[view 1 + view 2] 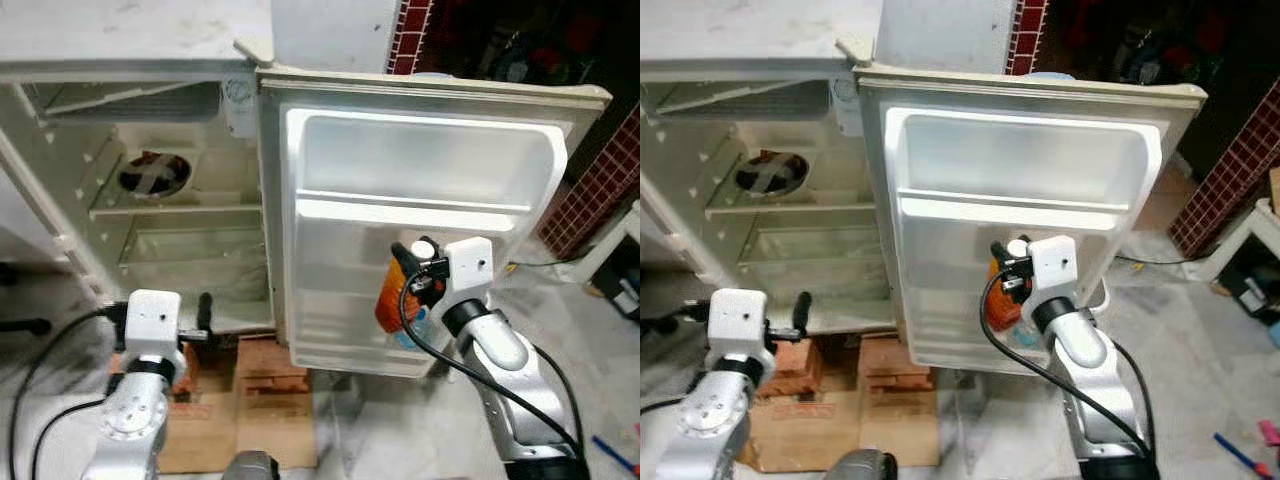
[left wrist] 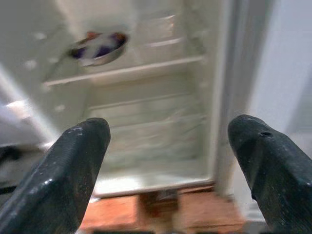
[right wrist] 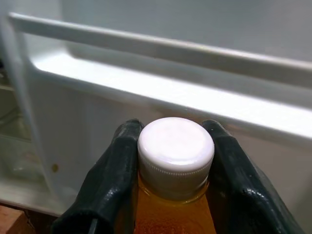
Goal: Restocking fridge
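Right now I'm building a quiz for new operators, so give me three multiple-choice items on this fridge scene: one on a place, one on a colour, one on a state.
1. Where is the metal bowl?
A. On an upper shelf inside the open white fridge
B. In the door's lower rack
C. On the floor

2. What colour is the cap of the orange plastic bottle?
A. Red
B. White
C. Green

3. How is the left pincer?
A. Shut on a bowl
B. Shut on a shelf
C. Open, holding nothing

Answers:
1 A: the bowl sits on a shelf high in the fridge compartment.
2 B: the right wrist view shows a white screw cap between the right pincer's fingers, which clamp the bottle's neck at the white fridge door.
3 C: its two fingers stand wide apart before the fridge, with nothing between them.
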Controlling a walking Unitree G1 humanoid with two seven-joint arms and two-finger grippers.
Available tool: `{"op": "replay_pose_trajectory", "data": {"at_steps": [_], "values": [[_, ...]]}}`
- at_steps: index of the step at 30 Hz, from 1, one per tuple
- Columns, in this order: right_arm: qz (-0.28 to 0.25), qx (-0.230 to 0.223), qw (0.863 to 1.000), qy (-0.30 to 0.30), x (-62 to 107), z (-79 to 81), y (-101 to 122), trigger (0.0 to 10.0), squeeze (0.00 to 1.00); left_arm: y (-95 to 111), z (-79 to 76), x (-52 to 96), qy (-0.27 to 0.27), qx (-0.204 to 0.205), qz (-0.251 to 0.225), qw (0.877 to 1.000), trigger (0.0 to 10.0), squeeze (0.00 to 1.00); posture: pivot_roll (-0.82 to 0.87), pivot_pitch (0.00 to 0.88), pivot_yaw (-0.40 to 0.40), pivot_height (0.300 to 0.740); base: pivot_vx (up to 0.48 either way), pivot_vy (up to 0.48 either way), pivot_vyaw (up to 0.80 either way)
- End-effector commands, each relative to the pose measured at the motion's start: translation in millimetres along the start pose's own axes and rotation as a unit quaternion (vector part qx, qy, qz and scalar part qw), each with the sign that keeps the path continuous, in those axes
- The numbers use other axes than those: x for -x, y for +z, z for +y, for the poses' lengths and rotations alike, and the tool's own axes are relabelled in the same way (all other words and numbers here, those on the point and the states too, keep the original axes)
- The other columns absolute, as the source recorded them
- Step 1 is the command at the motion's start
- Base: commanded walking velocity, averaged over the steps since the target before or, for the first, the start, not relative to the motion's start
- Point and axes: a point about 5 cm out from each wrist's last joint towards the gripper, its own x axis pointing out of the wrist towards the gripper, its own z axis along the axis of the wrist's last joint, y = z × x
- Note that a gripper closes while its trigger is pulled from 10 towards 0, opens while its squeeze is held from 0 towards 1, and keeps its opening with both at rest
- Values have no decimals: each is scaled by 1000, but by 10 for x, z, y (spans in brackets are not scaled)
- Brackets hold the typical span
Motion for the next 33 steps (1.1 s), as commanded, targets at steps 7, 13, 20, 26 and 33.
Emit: {"op": "replay_pose_trajectory", "data": {"at_steps": [7,13,20,26,33], "values": [[-44,-20,998,30,-111,138,187,10000,0,134,-96,-81,-28,8,-30,999,10000,0,45,0,-20,740,0,0,0],[-50,-27,997,45,-129,189,215,10000,0,167,-114,-123,-27,5,-36,999,10000,0,46,0,-21,740,0,0,0],[-47,-28,997,46,-118,194,199,10000,0,153,-111,-138,-22,3,-31,999,10000,0,42,0,-19,740,0,0,0],[-46,-30,997,49,-120,207,196,10000,0,162,-108,-165,-16,-1,-32,999,10000,0,40,0,-18,710,0,0,0],[-46,-32,997,51,-129,217,193,10000,0,163,-96,-171,-8,-3,-31,999,10000,0,42,0,-19,665,0,0,0]]}}
